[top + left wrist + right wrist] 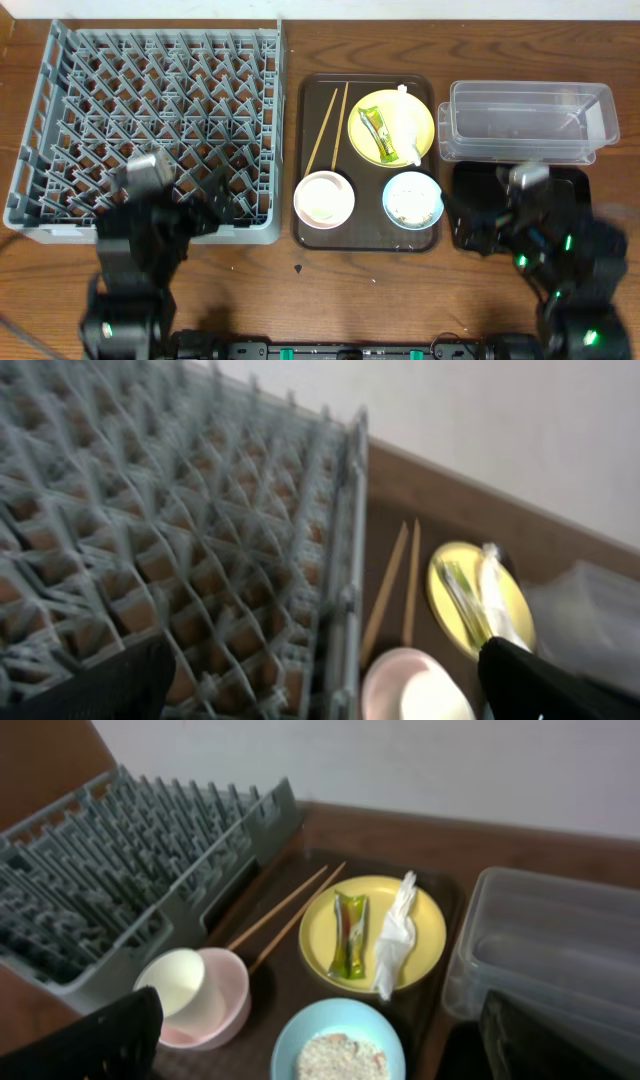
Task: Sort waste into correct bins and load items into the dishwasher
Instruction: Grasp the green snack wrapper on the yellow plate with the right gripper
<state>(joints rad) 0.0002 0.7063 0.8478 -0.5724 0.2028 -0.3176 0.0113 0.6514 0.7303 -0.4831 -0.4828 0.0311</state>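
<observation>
Print on the wrapper [349, 935] is too small to read. The left claw [325, 685] gapes above the dish rack [150, 510]; the right claw [320, 1055] gapes above the black tray [468, 185].

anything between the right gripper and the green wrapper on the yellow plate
Nothing covers the wrapper. The white tissue lies beside it on the yellow plate, toward the right gripper, and the blue bowl sits close to that line. A reach from above looks clear.

light: bright, even | shadows: faint | overhead: sharp | left wrist: heavily blurred | right wrist: seemingly soft
</observation>
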